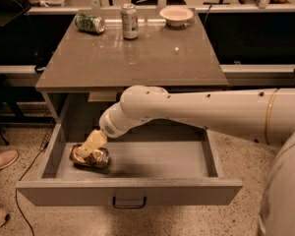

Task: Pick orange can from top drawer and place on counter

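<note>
The orange can [94,158] lies on its side in the left part of the open top drawer [137,191]. My gripper [90,146] reaches down from the white arm and its cream fingers are right on the can, over its top. The counter [132,58] is the glossy grey-brown table top behind and above the drawer.
On the counter's far edge a green can [90,23] lies on its side, a whitish-silver can stands upright, and a white bowl [176,15] sits to the right. A person's shoes [1,162] are on the floor at the left.
</note>
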